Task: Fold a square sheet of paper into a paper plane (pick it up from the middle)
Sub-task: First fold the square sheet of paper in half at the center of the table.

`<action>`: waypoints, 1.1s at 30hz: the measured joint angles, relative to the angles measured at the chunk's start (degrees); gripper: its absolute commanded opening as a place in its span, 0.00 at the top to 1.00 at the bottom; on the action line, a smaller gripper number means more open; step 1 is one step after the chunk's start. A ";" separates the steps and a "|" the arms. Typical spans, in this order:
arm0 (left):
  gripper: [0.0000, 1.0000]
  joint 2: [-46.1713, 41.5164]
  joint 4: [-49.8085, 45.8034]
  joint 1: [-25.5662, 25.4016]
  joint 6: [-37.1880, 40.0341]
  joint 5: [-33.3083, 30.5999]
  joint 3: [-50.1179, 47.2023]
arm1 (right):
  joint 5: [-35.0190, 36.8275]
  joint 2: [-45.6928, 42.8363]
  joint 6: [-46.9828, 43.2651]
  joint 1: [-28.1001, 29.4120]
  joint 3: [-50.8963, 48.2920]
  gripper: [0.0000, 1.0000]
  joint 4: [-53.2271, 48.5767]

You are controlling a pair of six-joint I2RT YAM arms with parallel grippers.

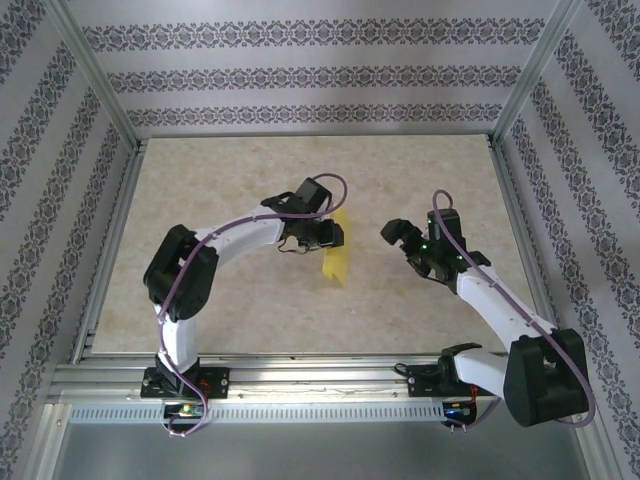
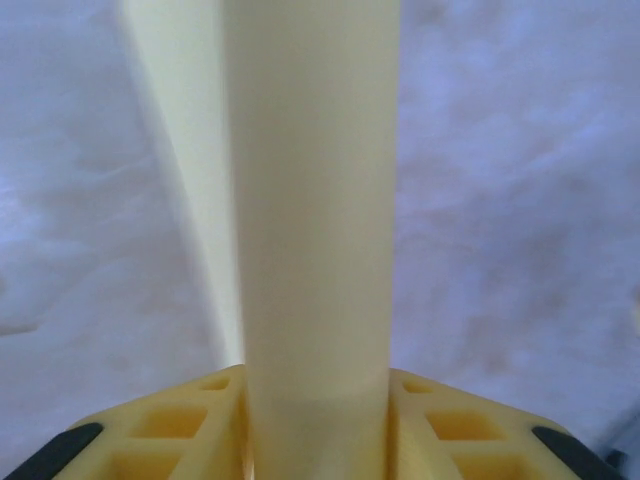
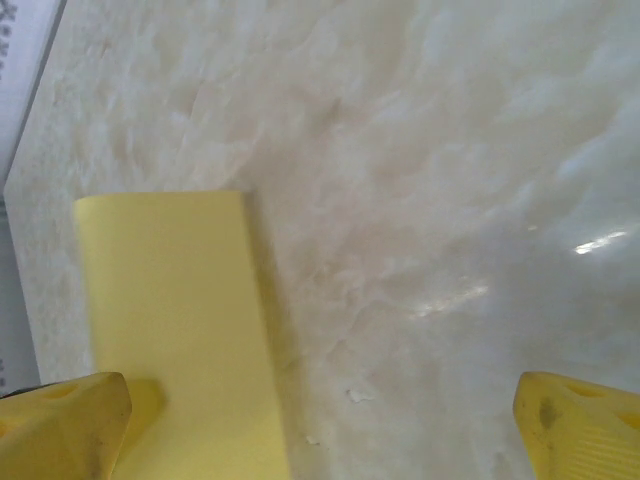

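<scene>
Seen from above, two robot arms reach over a pale marbled desk. The left tool is pinched on a folded yellow sheet of paper near the desk's middle. In the left wrist view the paper runs up as a long strip from between the yellow fingers. The right tool sits just right of the paper, apart from it, its jaws spread wide and holding nothing. In its wrist view the paper lies ahead on the left.

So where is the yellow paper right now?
Top view: mid-table, the folded yellow paper sheet is pinched in the left gripper, the open right gripper apart on its right.
</scene>
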 measured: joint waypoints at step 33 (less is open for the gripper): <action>0.47 1.42 9.75 3.93 -4.28 1.75 -12.37 | -15.96 8.74 -4.87 3.74 -0.11 0.25 11.50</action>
